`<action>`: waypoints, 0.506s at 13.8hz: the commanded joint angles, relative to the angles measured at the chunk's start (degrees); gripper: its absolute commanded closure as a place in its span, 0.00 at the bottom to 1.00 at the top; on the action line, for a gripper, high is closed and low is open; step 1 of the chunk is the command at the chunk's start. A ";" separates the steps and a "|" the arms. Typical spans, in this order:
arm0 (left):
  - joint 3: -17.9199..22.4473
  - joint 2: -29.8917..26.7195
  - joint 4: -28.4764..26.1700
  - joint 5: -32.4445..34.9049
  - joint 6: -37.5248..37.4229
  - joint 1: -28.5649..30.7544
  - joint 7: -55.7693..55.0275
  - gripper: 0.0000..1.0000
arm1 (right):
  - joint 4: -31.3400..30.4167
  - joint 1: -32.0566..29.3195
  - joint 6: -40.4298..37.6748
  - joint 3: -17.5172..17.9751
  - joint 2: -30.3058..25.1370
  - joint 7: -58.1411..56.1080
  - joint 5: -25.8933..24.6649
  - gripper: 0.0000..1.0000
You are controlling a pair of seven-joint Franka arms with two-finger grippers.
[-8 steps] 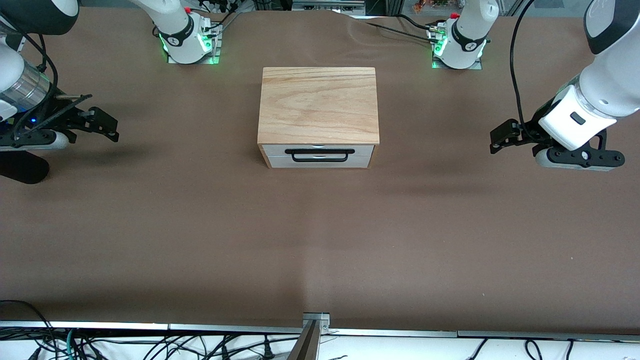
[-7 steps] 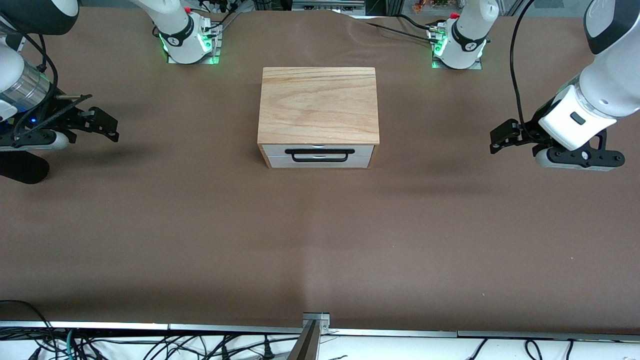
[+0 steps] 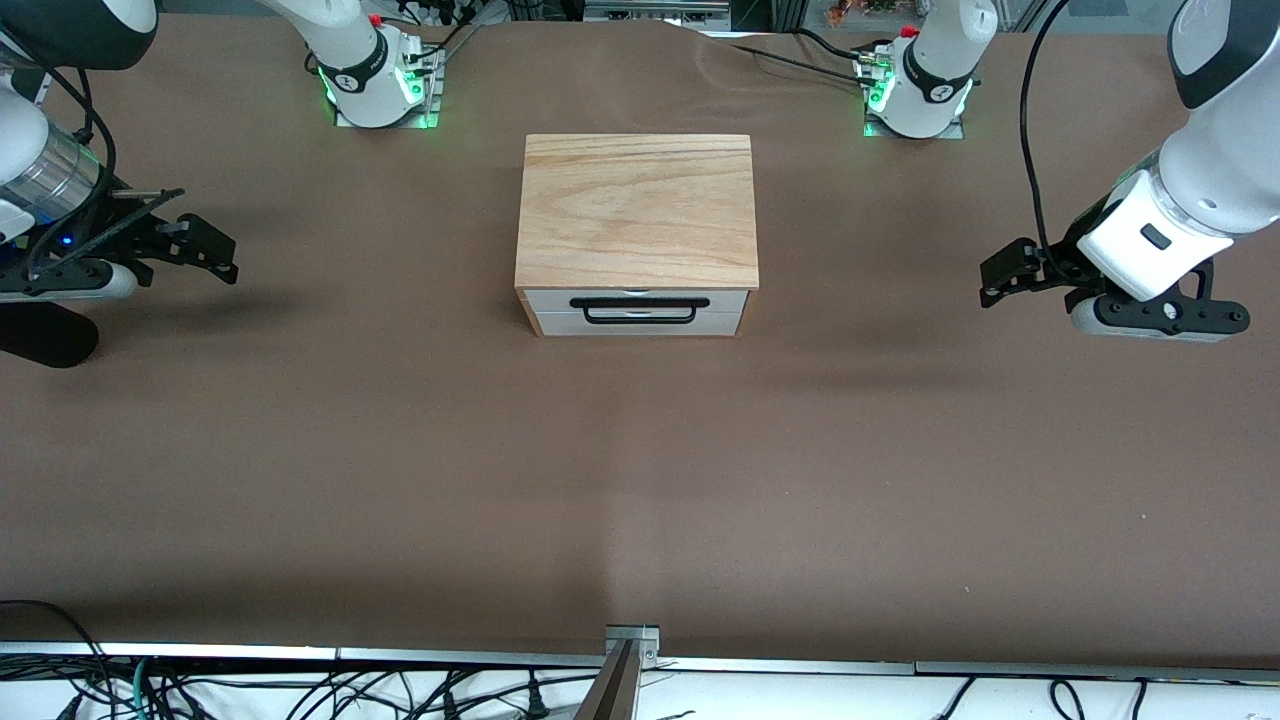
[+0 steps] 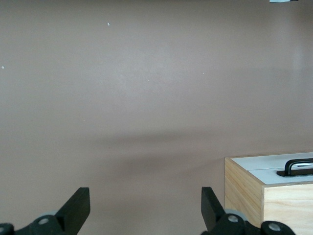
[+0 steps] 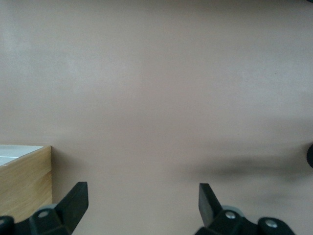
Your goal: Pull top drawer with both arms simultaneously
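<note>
Clearly both must converge evenly on the top drawer (image 3: 637, 312) handle (image 3: 638, 309); left gripper (image 3: 1005, 272) at three o'clock, right gripper (image 3: 205, 246) at nine, fingers apart.

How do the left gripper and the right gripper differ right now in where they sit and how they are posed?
The left gripper hangs over the table toward the left arm's end, the right gripper toward the right arm's end. The left arm's white wrist housing shows plainly above its gripper; the right gripper's wrist shows a metallic band. In its wrist view the left gripper faces bare table, with the top drawer's black handle off at the right edge; the right wrist view shows only the box's corner. Both are open, empty and apart from the box.
</note>
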 commanded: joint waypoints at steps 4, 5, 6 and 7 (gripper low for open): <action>-0.13 -1.22 -1.02 0.81 0.67 0.23 0.22 0.00 | 0.82 0.24 -0.72 0.09 0.30 -0.18 -0.21 0.00; -0.22 -1.22 -1.02 0.72 0.67 0.23 0.22 0.00 | 0.65 0.24 -0.81 0.09 0.38 -0.18 -0.21 0.00; -0.22 -1.13 -1.02 0.72 0.67 0.23 0.22 0.00 | 0.56 0.24 -0.81 0.18 0.38 -0.18 -0.21 0.00; -0.13 -1.22 -1.02 0.81 0.67 0.23 0.22 0.00 | 0.47 0.24 -0.81 0.18 0.30 -0.09 -0.21 0.00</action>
